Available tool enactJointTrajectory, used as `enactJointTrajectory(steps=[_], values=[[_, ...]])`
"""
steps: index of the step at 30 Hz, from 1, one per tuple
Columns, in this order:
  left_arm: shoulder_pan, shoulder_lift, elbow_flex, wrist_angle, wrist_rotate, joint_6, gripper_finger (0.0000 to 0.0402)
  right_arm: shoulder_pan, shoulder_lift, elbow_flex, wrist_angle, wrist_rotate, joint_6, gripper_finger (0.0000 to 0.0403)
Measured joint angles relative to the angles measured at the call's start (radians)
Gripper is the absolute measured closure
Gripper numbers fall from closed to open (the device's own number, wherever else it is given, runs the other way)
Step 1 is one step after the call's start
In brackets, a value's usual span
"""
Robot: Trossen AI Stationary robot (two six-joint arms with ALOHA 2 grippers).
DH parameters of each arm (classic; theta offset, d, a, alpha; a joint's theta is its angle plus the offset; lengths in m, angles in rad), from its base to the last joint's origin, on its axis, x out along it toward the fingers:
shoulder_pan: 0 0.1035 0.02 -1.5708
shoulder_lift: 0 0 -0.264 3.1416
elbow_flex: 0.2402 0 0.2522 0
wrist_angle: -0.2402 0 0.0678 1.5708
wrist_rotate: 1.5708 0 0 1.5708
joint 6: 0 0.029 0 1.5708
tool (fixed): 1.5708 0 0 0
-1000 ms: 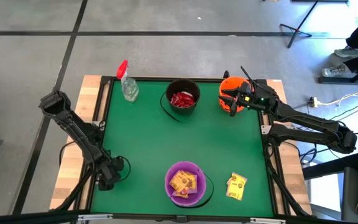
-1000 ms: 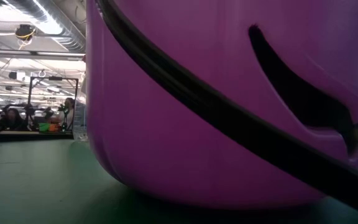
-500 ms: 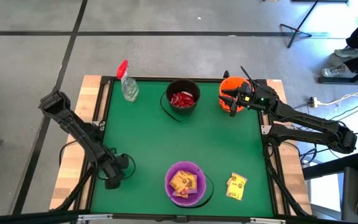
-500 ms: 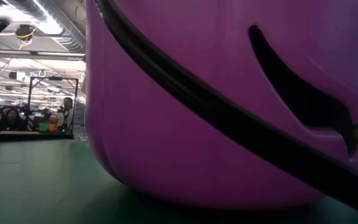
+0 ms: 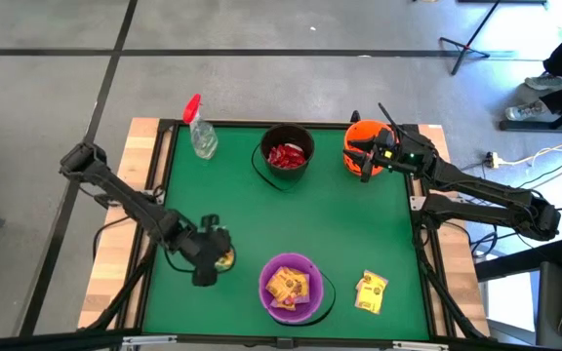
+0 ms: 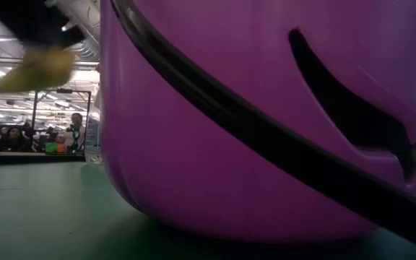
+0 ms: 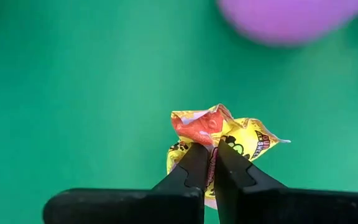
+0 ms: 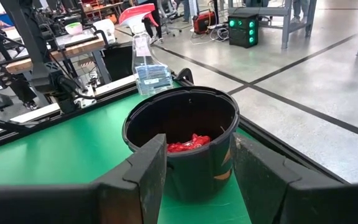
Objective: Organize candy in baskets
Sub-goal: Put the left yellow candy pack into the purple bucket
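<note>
Currently left gripper [image 7: 209, 163] is pinched tight on a crumpled yellow candy packet [image 7: 219, 134], carried above the green surface [image 5: 349, 224] just beside the purple bucket [image 5: 291, 288], likely headed there since yellow packets already sit inside. Right gripper [image 8: 194, 165], spread, waits by the orange bucket [image 5: 359, 141]; the black bucket [image 5: 287, 154] holds red candy. One yellow packet [image 5: 370, 292] remains loose. Low view is mostly blocked by purple plastic.
</note>
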Motion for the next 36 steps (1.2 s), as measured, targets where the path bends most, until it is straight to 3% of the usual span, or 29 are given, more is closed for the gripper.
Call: enactJointTrajectory(steps=[6, 9, 16, 23, 28, 36], values=[[0.088, -0.001, 0.119, 0.108, -0.051, 0.253, 0.0400, 0.000, 0.000, 0.000, -0.001, 0.000, 0.019, 0.0226], [0.128, -0.001, 0.131, 0.244, -0.045, 0.364, 0.0400, 0.000, 0.000, 0.000, -0.001, 0.000, 0.019, 0.0226], [0.198, 0.072, 0.118, 0.578, 0.128, 0.549, 0.0400, 0.000, 0.000, 0.000, -0.002, 0.000, 0.019, 0.0226], [0.223, 0.218, 0.117, 0.759, 0.298, 0.613, 0.0399, 0.000, 0.000, 0.000, -0.004, 0.000, 0.019, 0.0226], [0.226, 0.257, 0.117, 0.781, 0.304, 0.632, 0.0387, 0.000, 0.000, 0.000, -0.003, 0.000, 0.019, 0.0226], [0.237, 0.253, 0.117, 0.783, 0.292, 0.630, 0.0314, 0.000, 0.000, 0.000, -0.004, 0.000, 0.026, 0.0226]])
